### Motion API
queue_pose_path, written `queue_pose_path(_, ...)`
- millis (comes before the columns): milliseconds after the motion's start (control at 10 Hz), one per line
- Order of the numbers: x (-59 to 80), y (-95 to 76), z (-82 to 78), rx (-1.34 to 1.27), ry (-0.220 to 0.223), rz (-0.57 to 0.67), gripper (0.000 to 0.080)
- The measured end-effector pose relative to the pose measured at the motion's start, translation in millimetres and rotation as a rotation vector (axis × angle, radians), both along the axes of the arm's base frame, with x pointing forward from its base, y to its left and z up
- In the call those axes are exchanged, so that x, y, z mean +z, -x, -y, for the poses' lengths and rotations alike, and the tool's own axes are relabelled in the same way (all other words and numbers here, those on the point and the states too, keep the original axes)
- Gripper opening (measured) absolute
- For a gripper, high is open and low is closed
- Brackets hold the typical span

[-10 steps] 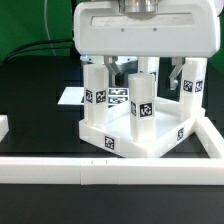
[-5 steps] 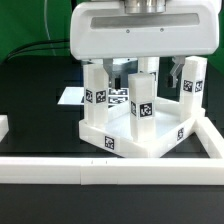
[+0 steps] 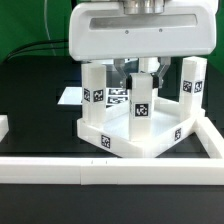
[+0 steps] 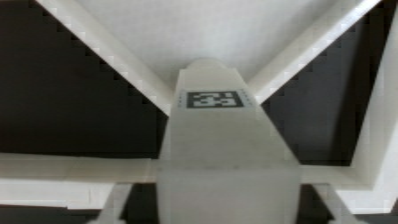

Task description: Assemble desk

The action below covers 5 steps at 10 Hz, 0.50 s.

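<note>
The white desk tabletop (image 3: 150, 138) lies upside down on the black table, its legs standing upright in the corner sockets. One tagged leg (image 3: 93, 92) is at the exterior view's left, one leg (image 3: 188, 86) at its right. The middle leg (image 3: 140, 103) stands nearest the camera. My gripper (image 3: 141, 72) hangs straight over that middle leg, its dark fingers pressed to both sides of the leg's top. In the wrist view the same leg (image 4: 217, 120) runs up between my gripper's (image 4: 226, 205) fingers, with the tabletop rim (image 4: 107, 55) spreading behind it.
Low white border rails (image 3: 60, 170) run along the front and down the exterior view's right side (image 3: 213, 138). The marker board (image 3: 72, 96) lies flat behind the desk. A green backdrop (image 3: 30, 25) closes off the rear.
The fingers stood wide apart on either side of the middle leg; now they have come together against its top. The arm stays where it was; the desk has shifted slightly to the left.
</note>
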State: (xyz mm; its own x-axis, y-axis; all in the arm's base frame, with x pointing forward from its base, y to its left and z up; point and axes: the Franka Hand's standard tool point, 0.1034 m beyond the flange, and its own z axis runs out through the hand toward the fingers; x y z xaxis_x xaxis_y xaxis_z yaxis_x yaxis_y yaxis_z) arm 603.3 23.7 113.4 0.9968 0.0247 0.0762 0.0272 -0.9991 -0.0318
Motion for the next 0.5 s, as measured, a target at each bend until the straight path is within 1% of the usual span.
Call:
queue_pose_path(200,0.0,0.0,0.0,-0.008,-0.001,0.000,0.0287)
queue_pose_path(500,-1.2,-1.8,-0.1,-0.295,-0.022,-0.004,0.0287)
